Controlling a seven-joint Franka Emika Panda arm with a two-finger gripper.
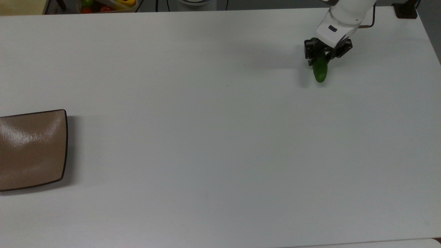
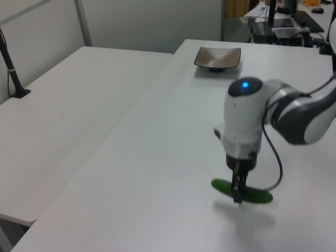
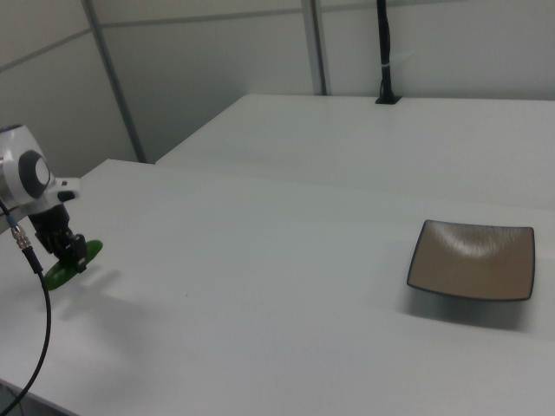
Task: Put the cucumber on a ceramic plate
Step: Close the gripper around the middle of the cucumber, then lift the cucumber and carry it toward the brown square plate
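Note:
My gripper (image 1: pixel 322 57) is shut on the dark green cucumber (image 1: pixel 320 70) near the top view's upper right and holds it a little above the white table, with its shadow beneath. In the left view the cucumber (image 2: pixel 258 195) hangs level across the gripper (image 2: pixel 237 191), both ends sticking out. In the right view the gripper (image 3: pixel 69 254) and cucumber (image 3: pixel 57 273) sit at the far left. The tan-brown square ceramic plate (image 1: pixel 31 148) lies bare at the top view's left edge, far from the cucumber; it is also the plate (image 2: pixel 218 57) and the plate (image 3: pixel 473 258).
The white table (image 1: pixel 206 137) stretches wide between cucumber and plate. A bin with red, yellow and green items (image 1: pixel 106 4) stands beyond the table's far edge in the top view. A second white table (image 2: pixel 63 121) adjoins in the left view. A black cable (image 3: pixel 35 347) trails from the arm.

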